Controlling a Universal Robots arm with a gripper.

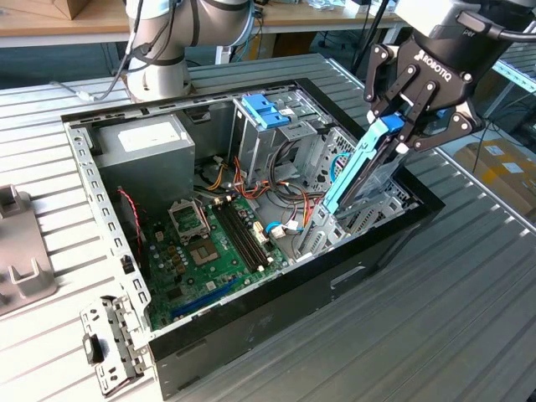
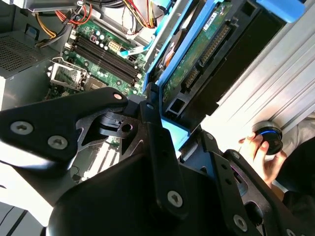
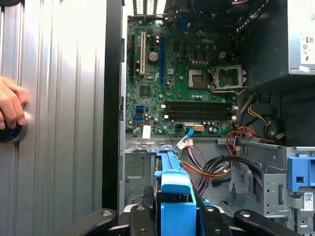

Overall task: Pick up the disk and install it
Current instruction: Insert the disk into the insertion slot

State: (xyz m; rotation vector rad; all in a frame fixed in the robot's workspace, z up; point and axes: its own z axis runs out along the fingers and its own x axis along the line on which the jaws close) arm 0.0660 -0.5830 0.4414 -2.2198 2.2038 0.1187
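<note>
**Colleague:** What have you got in the claw?

**Me:** My gripper [image 1: 400, 134] is clamped on the disk [image 1: 362, 163], gripping it by the top end of its light-blue frame. In the exterior view the drive hangs tilted, upper end in the fingers [image 1: 416, 94] and lower end reaching down into the open computer case [image 1: 251, 335], near the case's wall on the exterior view's right.

**Colleague:** Is it seated yet?

**Me:** I cannot tell whether the lower end touches anything. It sits among the grey metal bays on that side, close to a bundle of red, yellow and black cables [image 1: 289, 197].

**Colleague:** And the wrist cameras?

**Me:** In the second wrist view I see the disk's [image 2: 197, 73] underside: a green circuit board with a black connector, edged by the blue frame, with the black finger [image 2: 157, 142] pressed against it. In the first wrist view the blue frame end [image 3: 174, 206] sits between the gripper's black links, and beyond it lies the green motherboard [image 3: 182, 73].

**Colleague:** Anything else in the case?

**Me:** The fixed drive cage with blue tabs [image 1: 266, 113] stands at the far side, beside the grey power supply [image 1: 146, 146].

**Colleague:** Anyone near the table?

**Me:** A person's hand [image 3: 11, 105] rests on a round black knob [image 3: 11, 132] on the ribbed metal table [image 1: 469, 318].
</note>
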